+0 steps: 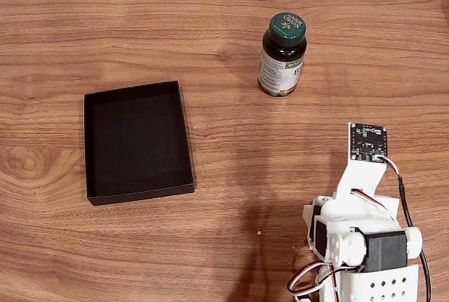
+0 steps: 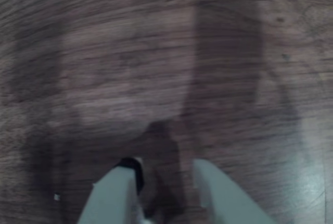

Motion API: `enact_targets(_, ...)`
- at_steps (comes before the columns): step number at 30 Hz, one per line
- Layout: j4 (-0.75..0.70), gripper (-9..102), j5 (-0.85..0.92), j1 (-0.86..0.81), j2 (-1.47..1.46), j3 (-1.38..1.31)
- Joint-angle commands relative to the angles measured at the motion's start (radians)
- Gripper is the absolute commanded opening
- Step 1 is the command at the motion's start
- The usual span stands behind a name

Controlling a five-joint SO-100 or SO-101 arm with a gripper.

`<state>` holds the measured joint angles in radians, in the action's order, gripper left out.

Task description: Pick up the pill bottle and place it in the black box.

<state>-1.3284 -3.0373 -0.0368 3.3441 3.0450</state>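
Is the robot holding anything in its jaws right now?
No, nothing. The gripper has only bare table between its jaws, and the pill bottle stands alone, far off.

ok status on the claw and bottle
Claw empty, low over bare table. Amber green-capped pill bottle upright, untouched. Matte black rectangular box empty. Path clear.

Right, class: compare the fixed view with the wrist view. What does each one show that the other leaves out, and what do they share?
In the fixed view: the pill bottle standing upright on the table, the black box lying apart from it to the left with nothing inside, and the arm's white body at lower right. In the wrist view: the gripper seen close up, its two pale fingers slightly parted above bare wood, with nothing between them. Shared: the wood-grain table, blurred in the wrist view.
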Motion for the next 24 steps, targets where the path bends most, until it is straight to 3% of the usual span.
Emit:
enact_targets(1,0.014,13,-0.029,-0.008,-0.011,-0.015)
enact_targets(14,0.333,20,-0.109,-0.037,-0.095,-0.015)
enact_targets(24,0.884,30,-0.098,-0.084,-0.304,-0.015)
